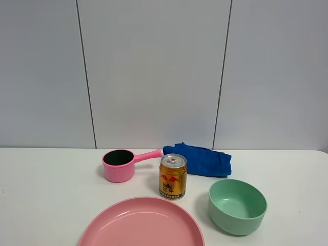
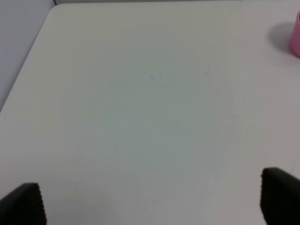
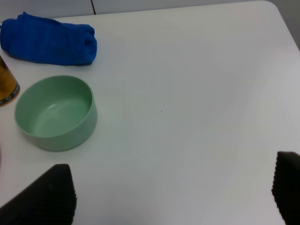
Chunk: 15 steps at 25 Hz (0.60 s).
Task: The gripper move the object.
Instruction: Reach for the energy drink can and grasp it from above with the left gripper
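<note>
White worktop (image 1: 46,184) against a grey panelled wall (image 1: 154,72) carries the gold can (image 1: 172,177), upright, between the pink handled cup (image 1: 119,165) and the green bowl (image 1: 237,206), just behind the pink plate (image 1: 142,225) and in front of a blue cloth (image 1: 202,159). Both the left tool (image 2: 150,201) and the right tool (image 3: 164,192) hang over bare worktop, fingers wide apart, holding nothing.
</note>
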### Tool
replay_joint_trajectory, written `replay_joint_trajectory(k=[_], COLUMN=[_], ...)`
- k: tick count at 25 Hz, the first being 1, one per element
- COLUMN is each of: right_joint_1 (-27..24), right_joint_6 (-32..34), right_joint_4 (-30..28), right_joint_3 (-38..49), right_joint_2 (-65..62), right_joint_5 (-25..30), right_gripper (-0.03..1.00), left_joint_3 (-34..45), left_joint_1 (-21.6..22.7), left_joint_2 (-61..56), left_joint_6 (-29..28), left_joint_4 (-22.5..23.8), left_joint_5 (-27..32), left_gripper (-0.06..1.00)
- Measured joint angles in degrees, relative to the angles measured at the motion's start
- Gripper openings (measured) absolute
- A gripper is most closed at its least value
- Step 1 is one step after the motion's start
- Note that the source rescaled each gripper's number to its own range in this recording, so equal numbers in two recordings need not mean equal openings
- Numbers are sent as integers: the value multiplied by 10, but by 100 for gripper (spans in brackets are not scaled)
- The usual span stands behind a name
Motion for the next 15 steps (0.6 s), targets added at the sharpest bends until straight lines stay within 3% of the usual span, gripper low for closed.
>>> replay_joint_trajectory(k=[11, 15], right_joint_1=[0, 0], right_joint_6=[0, 0], right_joint_4=[0, 0], right_joint_3=[0, 0], right_joint_2=[0, 0], right_joint_5=[0, 0], right_gripper=[100, 100], left_joint_3=[0, 0], left_joint_1=[0, 0], left_joint_2=[0, 0], left_joint_6=[4, 26], left_joint_4=[-2, -56], left_joint_5=[0, 0], left_gripper=[100, 100])
